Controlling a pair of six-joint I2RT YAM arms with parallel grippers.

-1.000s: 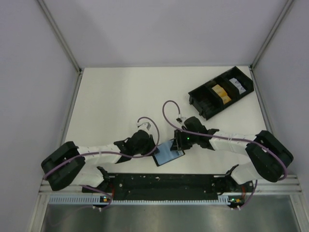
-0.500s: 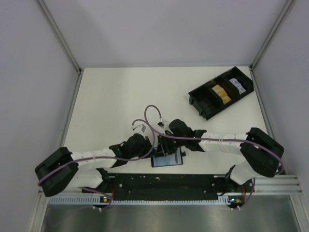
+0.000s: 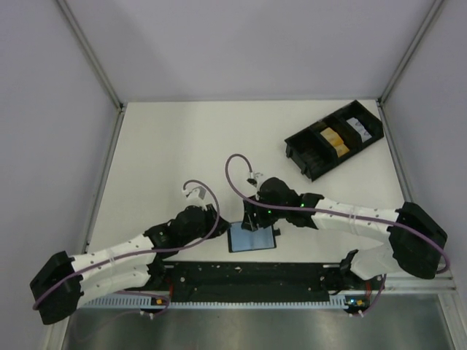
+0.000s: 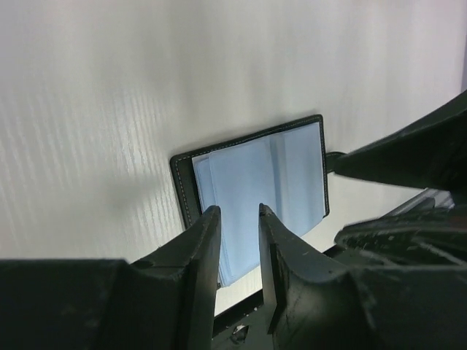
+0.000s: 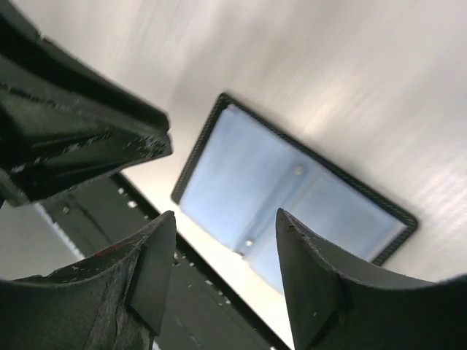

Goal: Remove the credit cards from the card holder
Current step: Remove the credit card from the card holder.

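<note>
The card holder [image 3: 253, 238] lies open and flat near the table's front edge, its glossy blue-grey inside up. It also shows in the left wrist view [image 4: 259, 182] and the right wrist view [image 5: 292, 193]. I cannot make out any credit card in its pockets. My left gripper [image 3: 217, 224] is just left of the holder, its jaws a narrow gap apart and empty [image 4: 237, 211]. My right gripper [image 3: 252, 221] hovers over the holder's far left corner, partly open and empty [image 5: 225, 217].
A long black compartmented tray [image 3: 310, 153] stands at the back right; one compartment holds an orange-yellow card-like piece [image 3: 332, 140], another a white one [image 3: 357, 125]. The black mounting rail [image 3: 248, 275] runs along the near edge, close to the holder. Walls enclose the table.
The holder turned from tilted to square with the front edge, then stayed. My left arm has drawn back to the left, off the holder. My right gripper stays over the holder's far left part.
</note>
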